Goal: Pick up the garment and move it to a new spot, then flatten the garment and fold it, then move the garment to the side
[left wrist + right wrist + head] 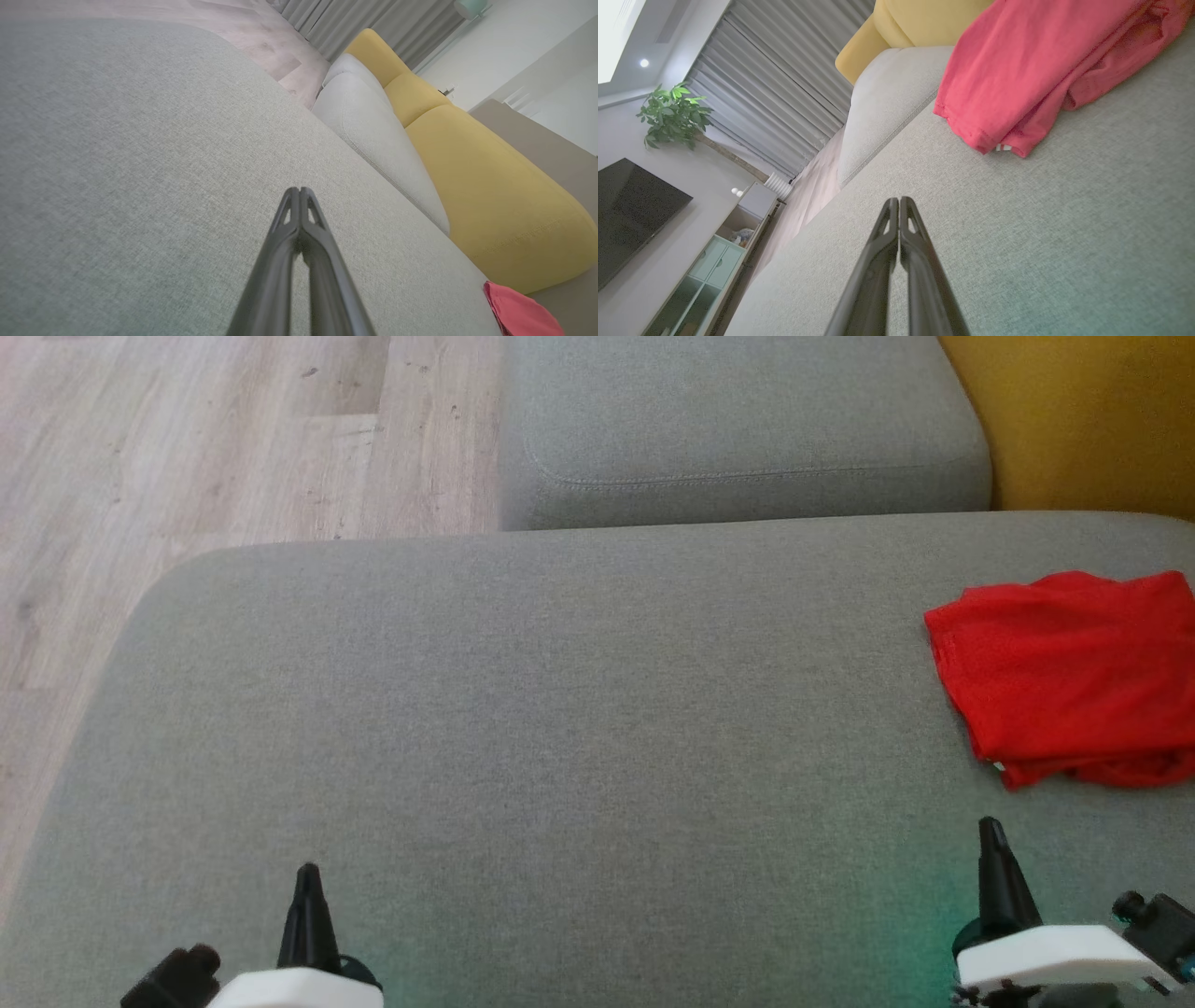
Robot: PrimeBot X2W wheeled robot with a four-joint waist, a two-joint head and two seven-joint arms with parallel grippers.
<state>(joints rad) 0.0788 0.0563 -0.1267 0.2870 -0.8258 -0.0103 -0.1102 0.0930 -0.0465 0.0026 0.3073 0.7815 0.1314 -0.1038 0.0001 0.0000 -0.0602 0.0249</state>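
Left end effector (pixel 307 877): both fingers pressed together, clenched on nothing, low over the near-left part of the grey sofa seat (pixel 560 709), well apart from the task's thing. Right end effector (pixel 991 828): likewise clenched and empty, tips near the garment's closest edge but not touching it. Garment (pixel 1064 677): red, lying in a compact folded stack on the far right of the seat, partly cut off by the head view's edge; upper layer smooth, lower layers bunched and poking out along the near edge. Judged standing: fold appears done and the piece set to the side. Hazards: any fresh pinch from the right arm would probably catch only the top layer and peel the fold open; the loose lower layers could drag and slump; pressed-together fingers nudging the edge would push the stack rather than lift it. Beyond: second grey cushion (pixel 738 420), yellow backrest (pixel 1083 420), pale wood floor (pixel 187 457). Markings: small white tag (pixel 1003 147) at the garment's corner, writing too small to read; no brand visible
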